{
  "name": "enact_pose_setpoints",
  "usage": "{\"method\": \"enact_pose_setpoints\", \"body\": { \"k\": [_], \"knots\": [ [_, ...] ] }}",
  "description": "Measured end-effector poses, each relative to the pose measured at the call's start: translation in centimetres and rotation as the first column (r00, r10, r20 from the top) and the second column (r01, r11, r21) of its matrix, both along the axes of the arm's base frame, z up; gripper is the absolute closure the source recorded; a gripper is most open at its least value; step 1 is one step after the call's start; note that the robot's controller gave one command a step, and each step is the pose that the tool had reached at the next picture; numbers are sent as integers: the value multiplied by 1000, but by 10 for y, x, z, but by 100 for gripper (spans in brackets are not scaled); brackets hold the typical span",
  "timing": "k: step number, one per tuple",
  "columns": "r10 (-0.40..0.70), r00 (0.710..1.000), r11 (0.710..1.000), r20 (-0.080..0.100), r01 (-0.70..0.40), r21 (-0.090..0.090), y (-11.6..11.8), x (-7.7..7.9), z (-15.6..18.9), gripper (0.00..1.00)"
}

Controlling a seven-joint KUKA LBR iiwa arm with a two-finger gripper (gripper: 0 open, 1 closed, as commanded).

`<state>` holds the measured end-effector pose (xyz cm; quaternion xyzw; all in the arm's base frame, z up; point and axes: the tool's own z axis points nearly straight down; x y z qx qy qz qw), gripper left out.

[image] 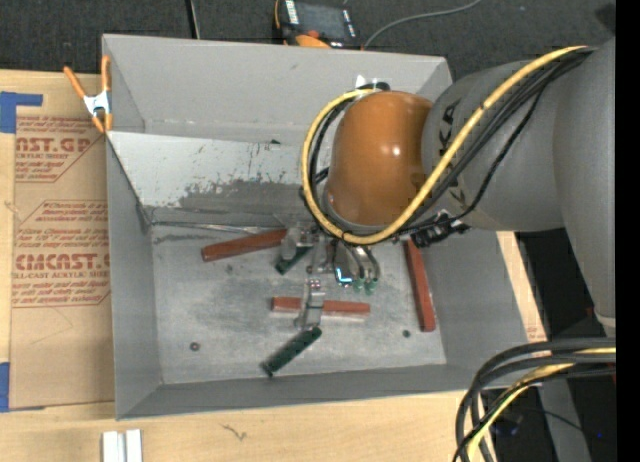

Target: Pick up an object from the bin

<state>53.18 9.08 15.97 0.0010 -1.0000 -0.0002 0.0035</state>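
Three slim sticks lie spread on the floor of the grey bin. The end effector hangs under the arm's orange cover, right over a short red-brown bar lying crosswise near the middle of the floor. Whether it is released or clenched cannot be told.

A dark green finger pad of the end effector hangs tilted just in front of that bar, close to the front wall. A longer red-brown stick lies behind and to the left, near the foot of the sloped rear wall. Another red-brown stick runs along the right wall, well apart from the bar. The left part of the floor is bare, while the arm covers the right rear corner.
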Motion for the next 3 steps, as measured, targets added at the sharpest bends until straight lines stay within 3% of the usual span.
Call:
{"method": "enact_pose_setpoints", "body": {
  "k": [1, 2, 3],
  "knots": [
    [-101, 995, 995, 1, 101, -1, -40, -4, -93, 0],
    [-98, 995, 995, 8, 98, 2, -38, -1, -89, 100],
    [-85, 996, 996, 5, 85, 0, -43, -30, -64, 100]
  ]
}}
